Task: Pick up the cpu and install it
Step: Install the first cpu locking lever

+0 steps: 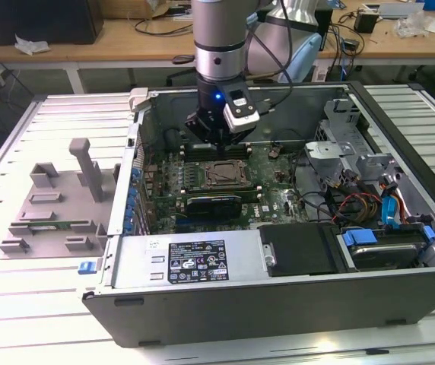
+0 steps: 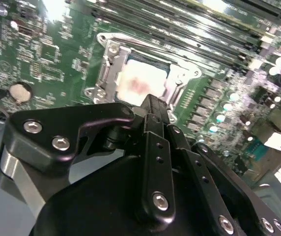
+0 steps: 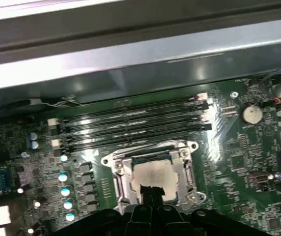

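Gripper (image 3: 150,192) over flat silvery square cpu (image 3: 153,176) in metal socket (image 3: 122,183).

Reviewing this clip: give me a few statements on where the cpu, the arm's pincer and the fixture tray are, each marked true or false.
1. The cpu lies in the motherboard socket, seen in both wrist views. True.
2. The pincer hangs over the grey fixture tray. False: it is inside the open computer case, just above the socket.
3. The fixture tray lies outside the case, on the exterior view's left. True.
4. The cpu lies on the slatted table. False: it sits in the socket.
5. The memory slots run beside the socket. True.
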You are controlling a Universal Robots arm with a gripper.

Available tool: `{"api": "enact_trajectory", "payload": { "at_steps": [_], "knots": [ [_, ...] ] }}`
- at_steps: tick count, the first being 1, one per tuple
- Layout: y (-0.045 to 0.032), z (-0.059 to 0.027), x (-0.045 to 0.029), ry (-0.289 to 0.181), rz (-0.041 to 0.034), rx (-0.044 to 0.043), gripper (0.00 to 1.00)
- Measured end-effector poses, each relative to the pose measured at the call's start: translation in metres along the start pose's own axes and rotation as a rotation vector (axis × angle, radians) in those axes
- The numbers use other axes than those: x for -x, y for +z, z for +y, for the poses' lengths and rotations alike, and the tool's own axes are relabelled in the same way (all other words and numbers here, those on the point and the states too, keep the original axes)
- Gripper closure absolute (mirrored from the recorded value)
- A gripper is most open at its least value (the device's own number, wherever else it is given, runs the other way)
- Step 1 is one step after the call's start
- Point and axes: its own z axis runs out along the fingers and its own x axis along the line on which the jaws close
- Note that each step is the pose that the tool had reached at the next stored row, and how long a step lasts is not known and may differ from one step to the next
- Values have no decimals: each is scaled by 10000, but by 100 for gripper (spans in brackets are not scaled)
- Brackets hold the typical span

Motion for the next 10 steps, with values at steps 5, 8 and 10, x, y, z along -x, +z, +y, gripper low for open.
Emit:
{"api": "enact_trajectory", "payload": {
  "at_steps": [5,8,10],
  "knots": [
    [14,-22,22,-426,2,10,89],
    [18,-71,30,-529,2,12,89],
    [21,-111,37,-595,1,14,89]
  ]
}}
